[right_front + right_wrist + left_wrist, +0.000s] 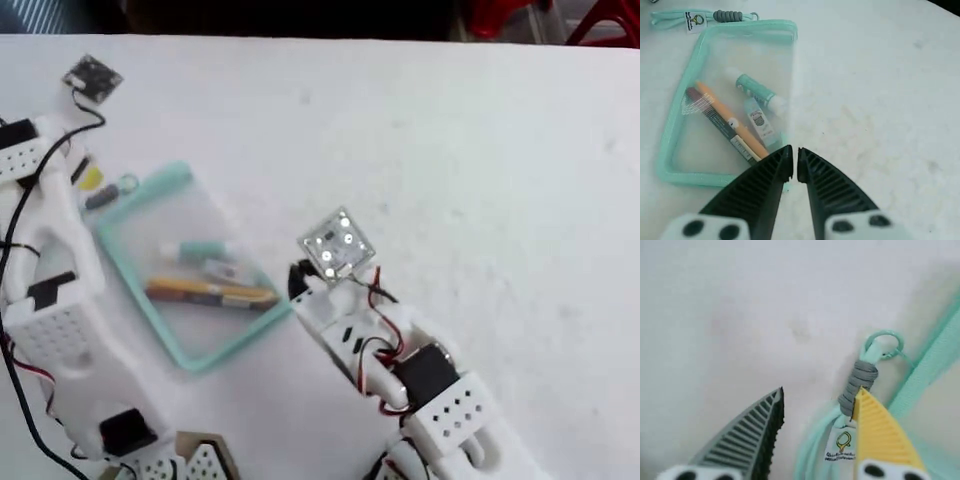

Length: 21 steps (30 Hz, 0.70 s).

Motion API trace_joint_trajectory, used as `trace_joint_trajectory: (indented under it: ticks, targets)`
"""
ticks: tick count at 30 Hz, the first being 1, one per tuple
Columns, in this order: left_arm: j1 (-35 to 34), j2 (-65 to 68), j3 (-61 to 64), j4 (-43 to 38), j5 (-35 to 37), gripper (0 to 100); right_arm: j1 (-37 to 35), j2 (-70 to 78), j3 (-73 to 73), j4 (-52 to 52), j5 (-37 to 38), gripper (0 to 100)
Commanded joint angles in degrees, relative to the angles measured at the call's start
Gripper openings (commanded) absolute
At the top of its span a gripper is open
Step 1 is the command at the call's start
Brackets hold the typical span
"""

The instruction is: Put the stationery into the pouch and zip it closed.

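pouch loaded; zip stage in hand

the pouch (680, 100) lies flat on the table (450, 150) between the two arms; the stationery is inside it: an orange pencil (732, 120) beside a dark pen (715, 120), a teal tube (755, 92) and a small pale blue item (760, 126); treat loading as done and closing as the current stage; these views do not show whether the zip is open or drawn across.

the right gripper (793, 151) sits at the pouch corner farthest from the strap (812, 450); its fingers are pressed almost together, with only a slit between the tips; you cannot confirm whether they pinch the teal rim; read this placement as an anchor that steadies the pouch against a pull on the slider.

the left gripper (820, 392) is at the opposite end, by the strap; its jaws are spread wide and hold nothing; the yellow finger lies just beside the grey coil (860, 382) and the grey finger is over bare table; the teal ring (883, 342) lies just past the coil; read the open stance as preparation to close on the coil, which probably serves as the zip handle; the coil is off to one side of the gap, so expect to shift the gripper across before closing, or the jaws may meet on nothing.
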Motion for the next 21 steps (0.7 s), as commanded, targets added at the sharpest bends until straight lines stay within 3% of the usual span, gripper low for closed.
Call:
trace_joint_trajectory:
  ticks: [1, 6, 21]
  targets:
    - [1.5, 0.6, -3.2, 1.3, -5.3, 24, -0.2, -0.7, -0.4, -1.3, 0.4, 2.1]
    - [1.7, 1.2, -3.2, 3.1, -10.1, 24, -0.1, -0.7, -0.4, -1.3, 0.4, 2.1]
    - [-0.1, 8.6, -3.2, -4.0, -10.5, 24, -0.3, -0.7, -0.4, -1.2, 0.4, 2.1]
